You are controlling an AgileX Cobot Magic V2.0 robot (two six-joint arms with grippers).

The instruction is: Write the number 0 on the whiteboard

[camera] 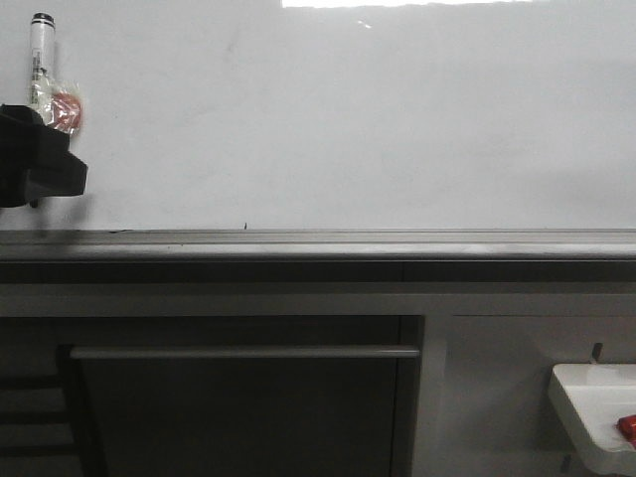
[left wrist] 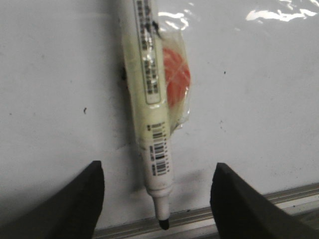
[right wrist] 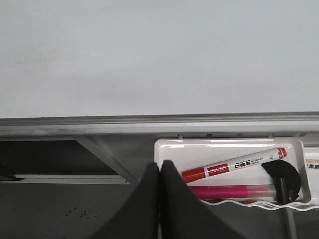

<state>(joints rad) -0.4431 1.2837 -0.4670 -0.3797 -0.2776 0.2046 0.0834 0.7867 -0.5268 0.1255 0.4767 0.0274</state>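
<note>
The whiteboard (camera: 358,119) filled the upper part of the front view, its grey ledge (camera: 318,238) running along the lower edge. No number 0 was visible on it; the writing appeared not yet started.

A marker (left wrist: 153,114) with an orange tag in clear wrap (left wrist: 175,77) lay against the board. In the left wrist view its long axis ran straight out from the left claw (left wrist: 158,199), tip nearest the claw and just above the ledge. The left claw's fingers (left wrist: 75,209) stood wide apart on either side of the tip, touching nothing. In the front view the marker stood upright at about 10 o'clock, just above the left arm, so the left arm was clearly the nearer one.

The right claw (right wrist: 160,199) had its fingers pressed together, holding nothing. Just beyond it a white tray (right wrist: 164,149) held a red marker (right wrist: 234,167) and a pink marker (right wrist: 232,190).

How the marker was held on the board could not be determined, and its cap end was cut off in the wrist view.
</note>
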